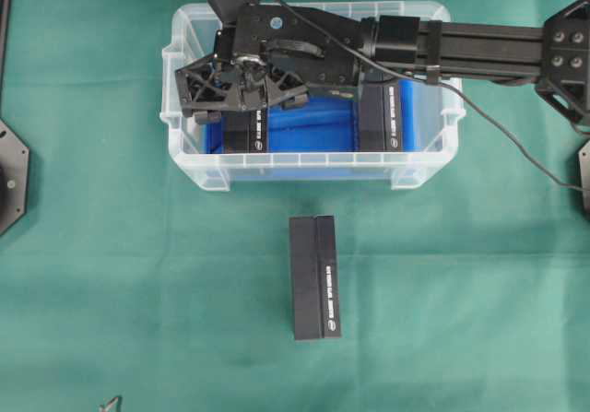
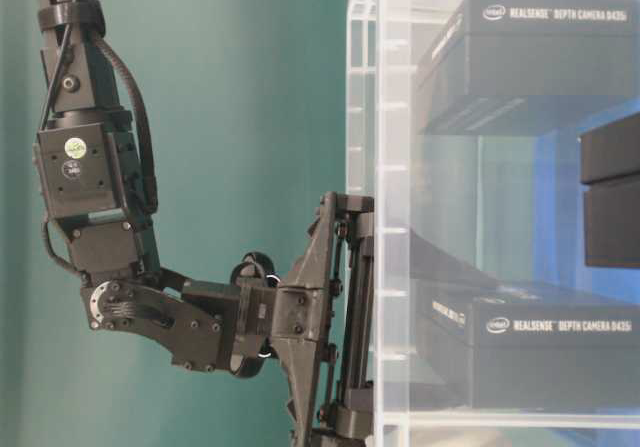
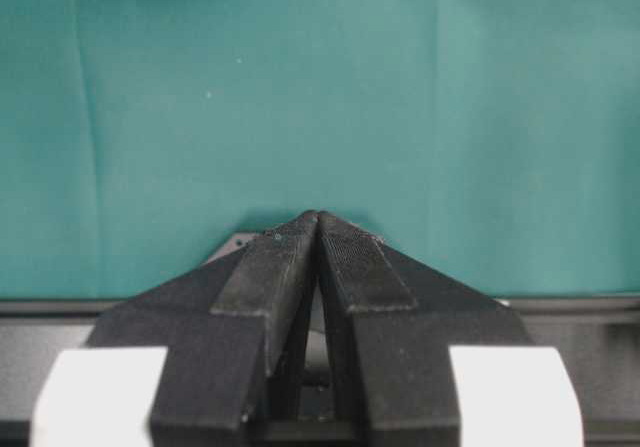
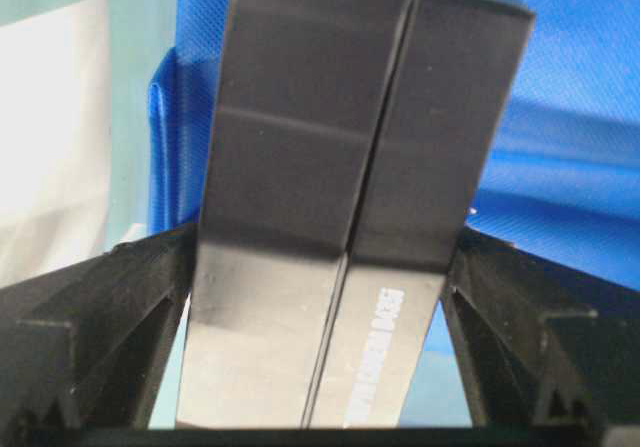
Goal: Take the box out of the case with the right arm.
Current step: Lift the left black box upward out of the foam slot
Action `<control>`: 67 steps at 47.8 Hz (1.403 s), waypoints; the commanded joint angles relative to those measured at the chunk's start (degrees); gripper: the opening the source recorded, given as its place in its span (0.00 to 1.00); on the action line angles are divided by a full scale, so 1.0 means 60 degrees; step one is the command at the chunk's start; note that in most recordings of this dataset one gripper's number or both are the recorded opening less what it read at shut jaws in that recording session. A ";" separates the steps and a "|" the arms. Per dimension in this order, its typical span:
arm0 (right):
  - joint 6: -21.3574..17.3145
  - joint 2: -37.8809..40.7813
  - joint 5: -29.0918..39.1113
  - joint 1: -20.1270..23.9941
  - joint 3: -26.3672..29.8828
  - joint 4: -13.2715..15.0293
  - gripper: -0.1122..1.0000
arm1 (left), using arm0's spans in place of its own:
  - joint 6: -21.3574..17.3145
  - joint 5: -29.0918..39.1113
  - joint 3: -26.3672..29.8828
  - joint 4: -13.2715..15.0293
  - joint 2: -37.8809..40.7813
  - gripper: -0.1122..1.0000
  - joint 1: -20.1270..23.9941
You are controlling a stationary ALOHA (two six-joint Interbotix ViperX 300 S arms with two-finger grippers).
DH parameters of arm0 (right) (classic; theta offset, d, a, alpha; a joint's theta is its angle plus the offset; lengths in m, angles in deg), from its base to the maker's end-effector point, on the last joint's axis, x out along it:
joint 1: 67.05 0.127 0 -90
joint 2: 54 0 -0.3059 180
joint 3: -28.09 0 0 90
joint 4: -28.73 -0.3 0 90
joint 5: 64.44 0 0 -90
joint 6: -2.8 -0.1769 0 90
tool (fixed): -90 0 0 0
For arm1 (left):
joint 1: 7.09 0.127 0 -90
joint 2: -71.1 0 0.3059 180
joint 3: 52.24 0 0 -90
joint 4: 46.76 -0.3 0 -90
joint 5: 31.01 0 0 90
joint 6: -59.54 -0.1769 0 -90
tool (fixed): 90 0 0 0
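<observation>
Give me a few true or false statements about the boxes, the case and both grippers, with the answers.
1. A box lies on the cloth outside the case. True.
2. The right gripper hangs over the bare cloth. False: it is inside the case, its fingers either side of a box.
3. The left gripper is shut with nothing in it. True.
4. The case is lined in red. False: the lining is blue.
</observation>
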 commanded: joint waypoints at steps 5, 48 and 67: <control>-0.0103 -0.0205 0.0059 0.0044 0.0088 -0.0044 0.89 | 0.0015 -0.0044 0.0146 -0.0015 0.0029 0.10 -0.0015; -0.0117 -0.0513 0.0688 0.0044 0.0498 -0.0117 0.72 | -0.0015 -0.0059 0.0132 -0.0015 0.0073 0.10 -0.0015; -0.0146 -0.0835 0.2314 0.0088 0.2285 0.0044 0.72 | -0.0015 -0.0059 0.0146 -0.0015 0.0073 0.10 -0.0015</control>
